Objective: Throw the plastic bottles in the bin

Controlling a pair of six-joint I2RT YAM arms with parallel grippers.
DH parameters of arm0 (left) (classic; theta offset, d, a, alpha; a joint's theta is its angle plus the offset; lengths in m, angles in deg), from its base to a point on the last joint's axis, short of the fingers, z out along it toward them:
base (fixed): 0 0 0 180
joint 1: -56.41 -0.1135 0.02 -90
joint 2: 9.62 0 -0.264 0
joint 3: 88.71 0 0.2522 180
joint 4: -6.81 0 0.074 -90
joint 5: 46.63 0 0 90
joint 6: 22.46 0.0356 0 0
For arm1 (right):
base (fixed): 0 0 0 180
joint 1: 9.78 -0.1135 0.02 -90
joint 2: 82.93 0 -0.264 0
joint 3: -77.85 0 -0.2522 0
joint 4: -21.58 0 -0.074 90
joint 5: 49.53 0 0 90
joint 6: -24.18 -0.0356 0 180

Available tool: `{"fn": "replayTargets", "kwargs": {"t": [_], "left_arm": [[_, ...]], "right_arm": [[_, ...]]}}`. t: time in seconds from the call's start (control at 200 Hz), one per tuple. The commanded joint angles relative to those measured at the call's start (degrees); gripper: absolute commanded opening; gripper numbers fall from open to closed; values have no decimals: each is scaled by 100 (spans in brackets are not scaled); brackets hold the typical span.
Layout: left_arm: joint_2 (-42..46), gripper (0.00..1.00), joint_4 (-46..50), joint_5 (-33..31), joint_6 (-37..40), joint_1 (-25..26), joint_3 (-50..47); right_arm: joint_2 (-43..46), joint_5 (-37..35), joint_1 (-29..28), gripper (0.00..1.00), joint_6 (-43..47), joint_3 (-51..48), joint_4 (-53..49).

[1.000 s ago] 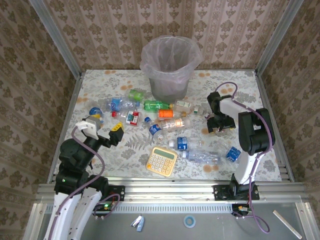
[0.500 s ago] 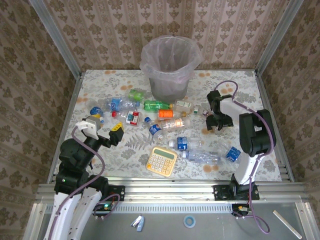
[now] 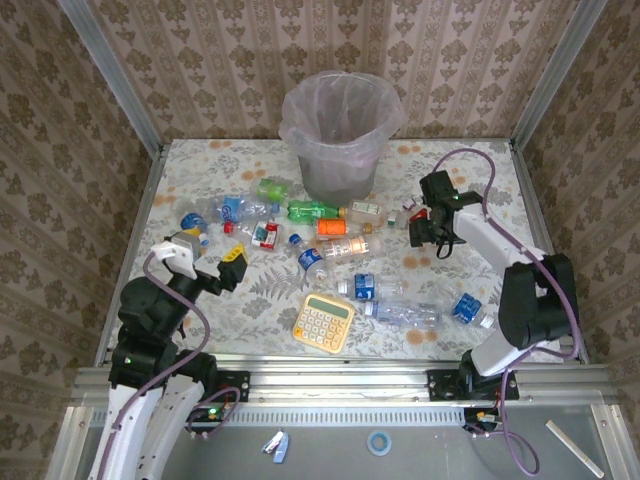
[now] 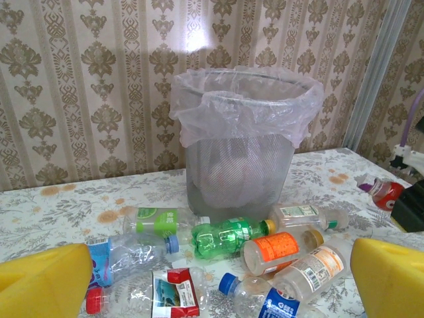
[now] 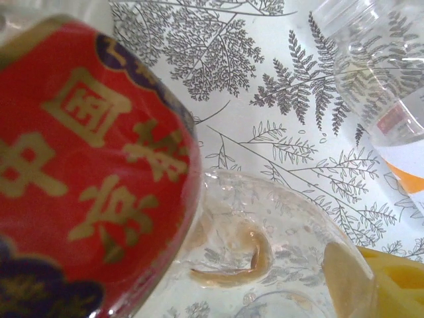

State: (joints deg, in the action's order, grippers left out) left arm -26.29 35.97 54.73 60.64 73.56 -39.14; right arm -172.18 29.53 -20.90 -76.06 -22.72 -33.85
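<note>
**Top cam:** bin (image 3: 335, 175) sits at far centre of table, w/ pink liner. The plastic bottles (image 3: 312, 210) lie in a band on the near side of bin, running from its near-left to its near-right. Yellow calculator (image 3: 323, 322) is further out on the near side of bin, among bottles. It's not for the bin. R gripper (image 3: 428, 235) is low, near-right of bin, at the right end of the band. It's small here, but a red-label bottle can be seen btwn the jaws. L gripper (image 3: 210, 262) is well off to near-left of bin, jaws spread wide, nothing in them.

**L wrist cam:** faces the bin (image 4: 238, 172) head-on. Yellow pads (image 4: 43, 281) sit at both lower corners, far apart, w/ an empty gap. Green bottle (image 4: 228, 237) and orange-label bottle (image 4: 275, 252) lie just in front of bin. Red-label bottle (image 4: 386, 193) is to the right of bin w/ a black gripper body next to it. It's held in that gripper.

**R wrist cam:** red-label bottle fills the left side, v. close. Its clear crushed body runs toward one yellow finger pad (image 5: 391, 278) at lower right, and the other finger is hidden. Jaws look part-open around it, pinching it. Another clear bottle (image 5: 377, 79) lies on the table at top right.

**Step, my read:** R arm has grasped the red-label bottle and lifted it a little, and most of the job is left.

**Next move calls for:**
- Keep a firm grip on the body, which is thin and crushed and may slip.
- Keep lifting clear of neighbours.
- Carry above the bin rim, clearing the liner, then let go.

L arm is free for the bottles near-left of bin.
</note>
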Motion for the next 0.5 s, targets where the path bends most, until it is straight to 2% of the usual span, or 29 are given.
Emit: {"fn": "replayTargets", "kwargs": {"t": [0.0,0.29,0.495], "left_arm": [[-12,100,-55,69,-49,-45,101],[-12,100,-107,86,-75,-54,84],[-12,100,-149,138,-96,-62,75]], "right_arm": [[422,136,-39,45,-163,-113,168],[1805,260,-83,40,-134,-321,496],[2966,1169,-152,40,-79,-563,1055]]}}
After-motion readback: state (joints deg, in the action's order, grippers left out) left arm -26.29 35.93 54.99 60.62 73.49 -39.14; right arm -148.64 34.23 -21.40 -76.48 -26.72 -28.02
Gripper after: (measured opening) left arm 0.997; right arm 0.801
